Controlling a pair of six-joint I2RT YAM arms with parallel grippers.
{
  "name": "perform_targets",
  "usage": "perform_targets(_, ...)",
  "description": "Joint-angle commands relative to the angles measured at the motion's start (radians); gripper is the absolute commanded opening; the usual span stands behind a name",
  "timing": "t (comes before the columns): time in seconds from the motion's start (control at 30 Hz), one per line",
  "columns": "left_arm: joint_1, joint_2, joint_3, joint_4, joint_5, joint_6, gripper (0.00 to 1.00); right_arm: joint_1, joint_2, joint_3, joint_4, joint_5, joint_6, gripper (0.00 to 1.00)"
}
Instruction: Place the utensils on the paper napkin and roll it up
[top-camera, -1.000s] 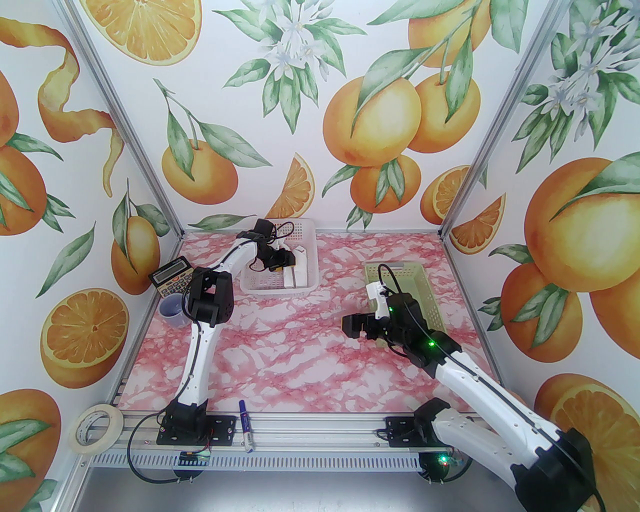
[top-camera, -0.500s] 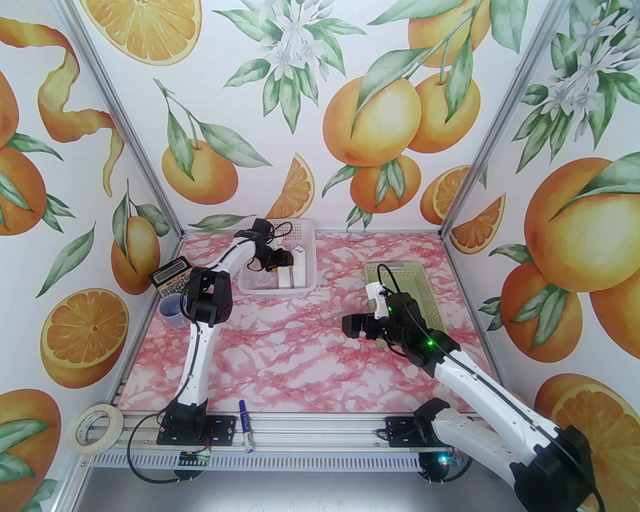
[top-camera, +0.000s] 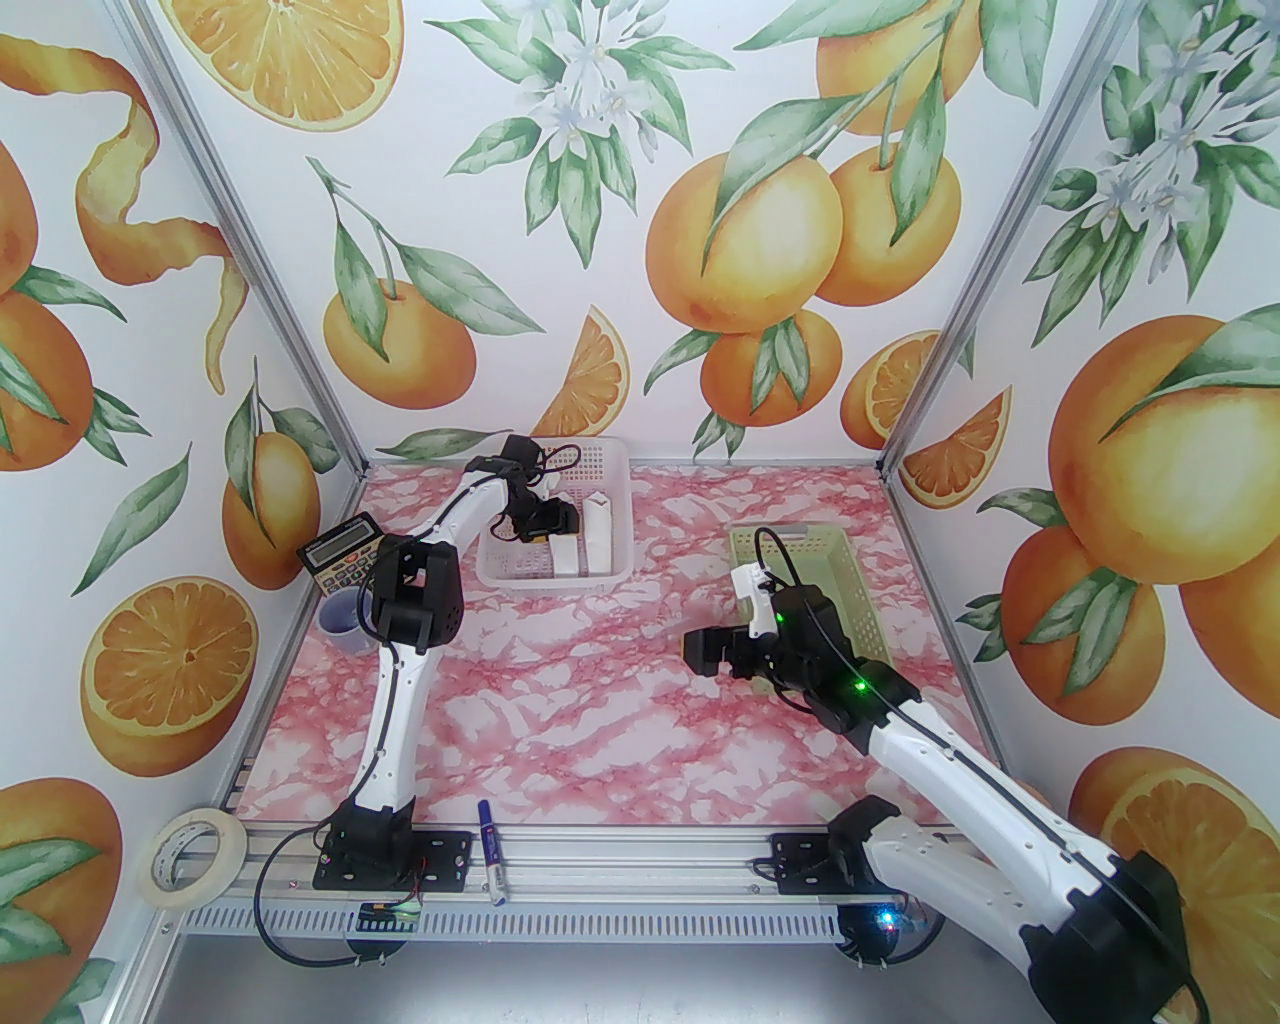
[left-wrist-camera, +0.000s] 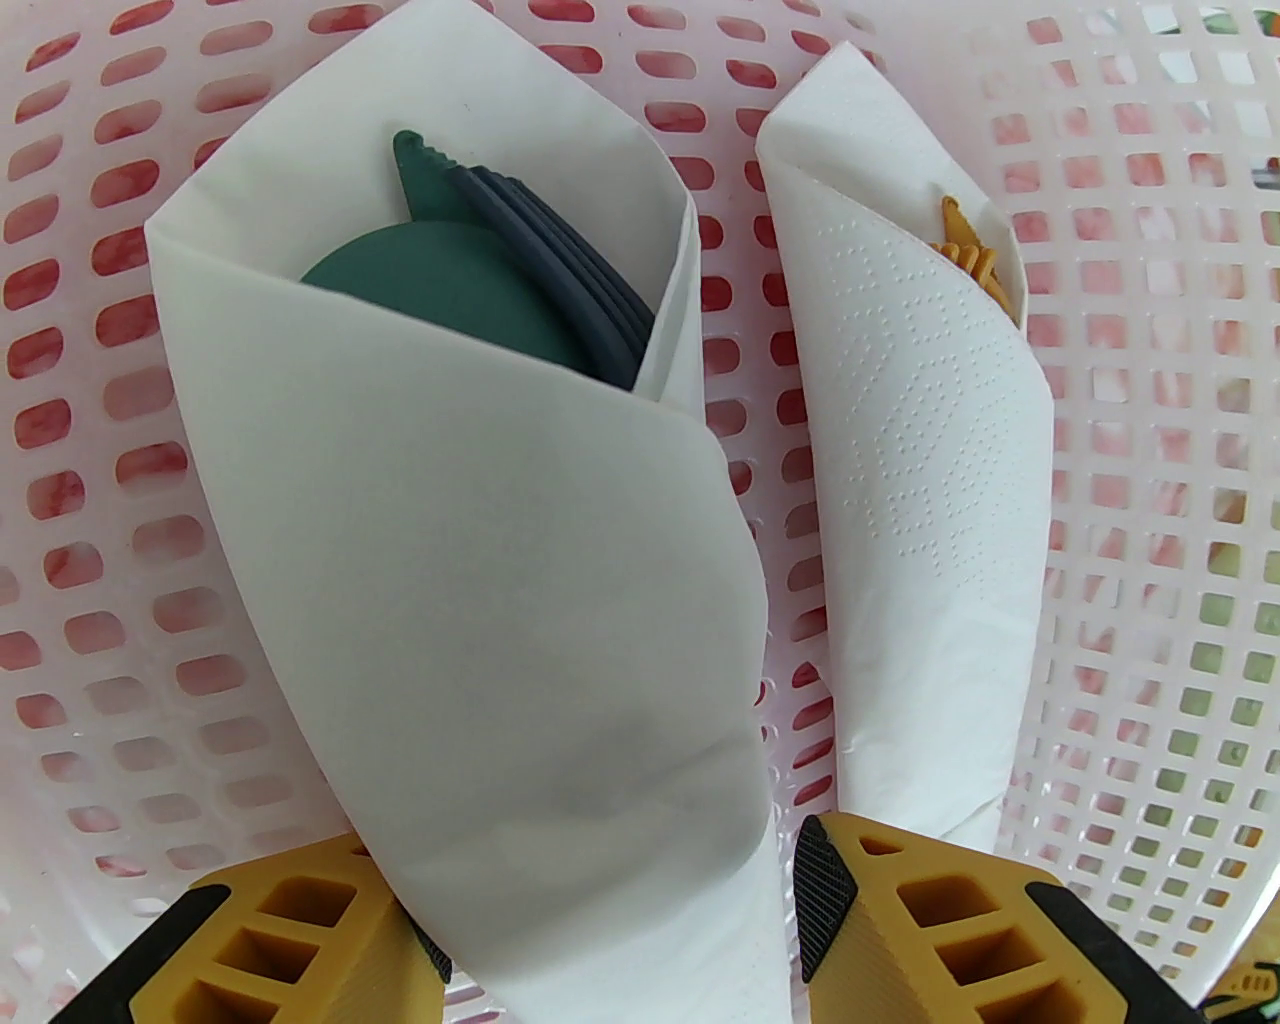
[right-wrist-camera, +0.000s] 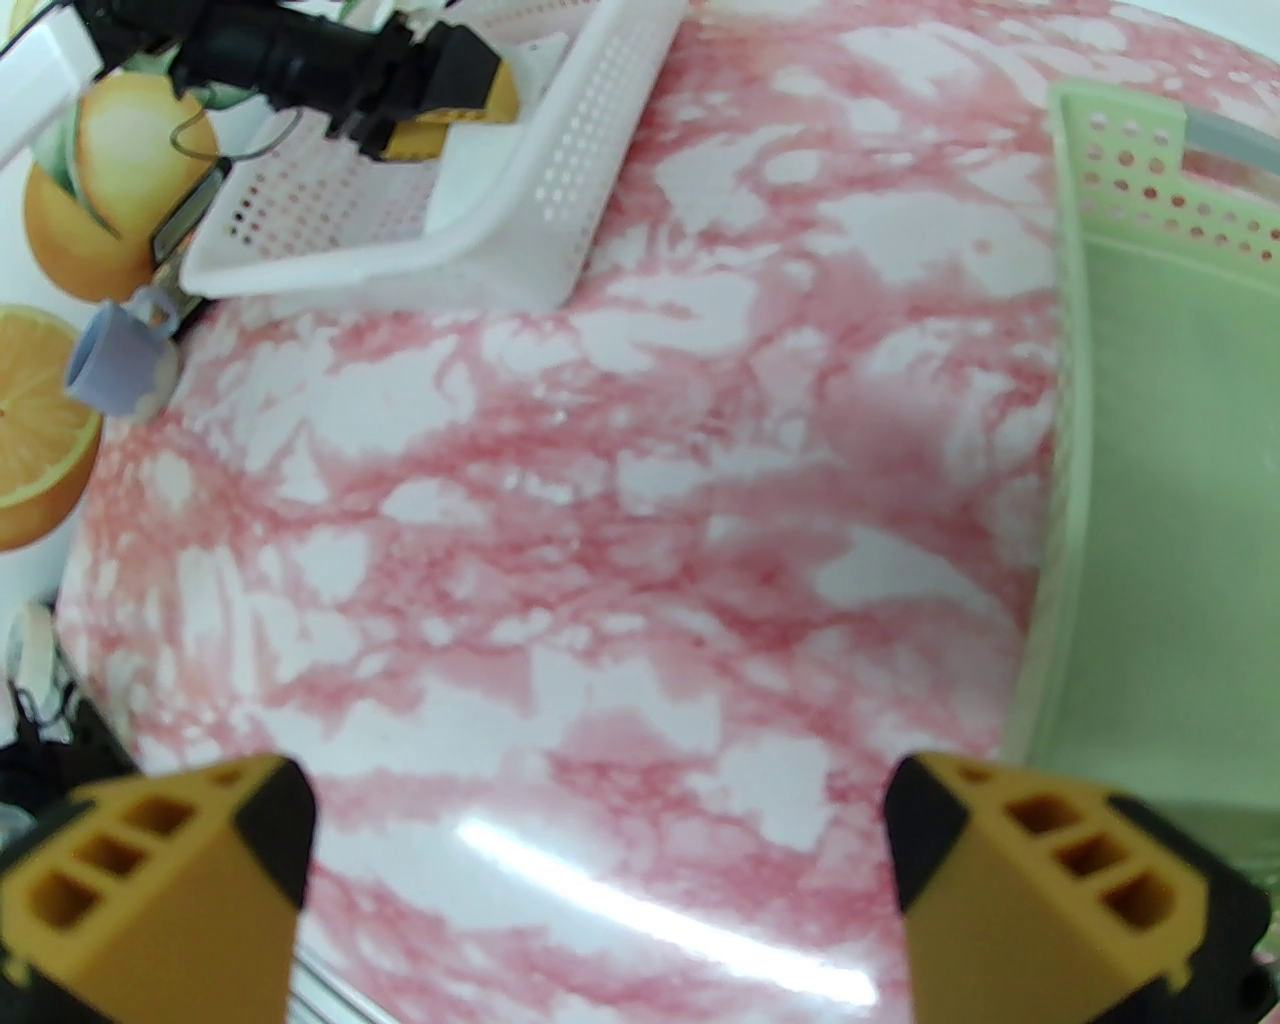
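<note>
Here, left fingers (left-wrist-camera: 900, 930) astride paper napkin (left-wrist-camera: 480, 600), seemingly slack, utensils (left-wrist-camera: 440, 280) inside, right fingers (right-wrist-camera: 150, 880) wide apart

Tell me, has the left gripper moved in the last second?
Yes. In the top view the left gripper has shifted slightly leftward, toward the calculator, still over the rolled napkin lying in the white basket.

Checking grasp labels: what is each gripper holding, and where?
Nothing firmly: left gripper straddles the rolled napkin's narrow end, one finger clear of it. Right gripper open, empty.
</note>
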Motion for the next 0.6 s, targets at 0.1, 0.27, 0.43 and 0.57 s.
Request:
perform_targets(0.1,0.016,-0.051,0.050,-0.081,-0.063,0.033,0.64,-0.006,0.010,0.024,0.028,-0.004,0.002,1.00)
perform_targets(0.27,0.016,-0.064,0.053,-0.100,-0.082,0.044,0.64,-0.005,0.010,0.029,0.023,0.001,-0.004,1.00)
perform_targets(0.43,0.015,-0.073,0.053,-0.094,-0.046,0.042,0.65,-0.006,0.010,0.035,0.019,0.006,-0.003,1.00)
perform_targets(0.57,0.013,-0.071,0.053,-0.082,-0.024,0.033,0.64,-0.005,0.009,0.035,0.016,0.005,-0.002,1.00)
